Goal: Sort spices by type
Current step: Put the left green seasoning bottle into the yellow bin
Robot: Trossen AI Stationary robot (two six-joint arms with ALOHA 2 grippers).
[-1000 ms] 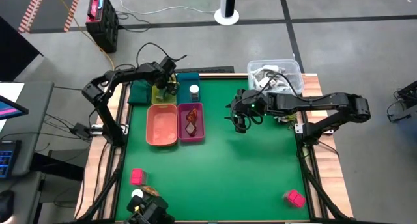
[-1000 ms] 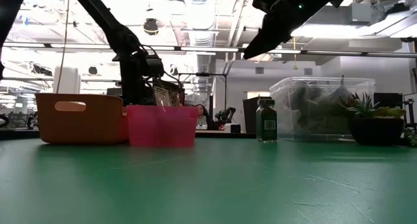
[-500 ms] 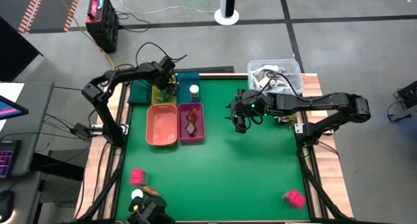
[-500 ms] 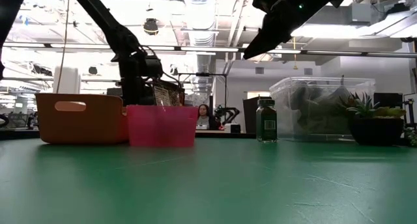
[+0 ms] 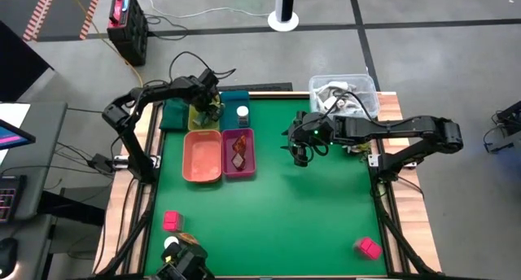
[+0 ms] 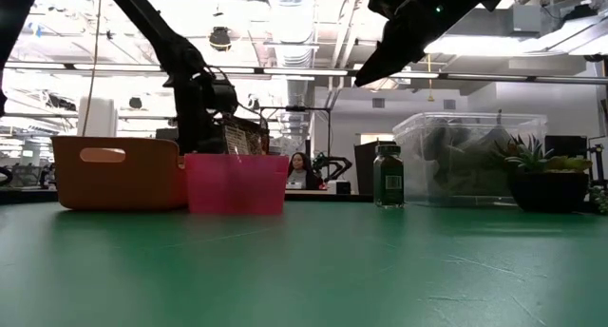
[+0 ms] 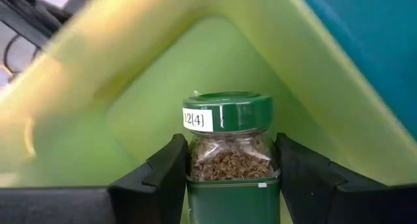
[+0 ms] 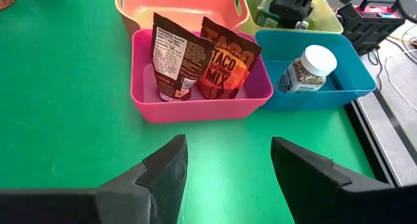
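My left gripper (image 5: 214, 111) is down in the yellow-green tray (image 7: 130, 120) at the table's far left, shut on a dark green jar (image 7: 229, 120). My right gripper (image 5: 300, 156) hangs open and empty above mid-table, right of the pink tray (image 8: 195, 107). The pink tray holds two reddish-brown packets (image 8: 172, 58), which lean against its far wall. A white-capped jar (image 8: 309, 68) lies in the teal tray (image 8: 326, 94). Another green jar (image 6: 387, 175) stands on the table. Pink blocks (image 5: 172, 221) (image 5: 369, 247) and a white-capped jar (image 5: 172, 243) lie near the near edge. My left gripper pinches the dark green jar's glass body (image 7: 195, 162), just below the lid, between its two fingers, one on each side. The jar is tipped on its side inside the tray. Its base is hidden by the fingers, so whether it rests on the tray floor cannot be told.
An orange tray (image 5: 203, 156) stands beside the pink one. A clear tub (image 5: 346, 93) and a small spiky plant (image 6: 532, 170) stand at the far right. The green mat between the trays and the near edge is open. A person shows in the room behind (image 6: 301, 165).
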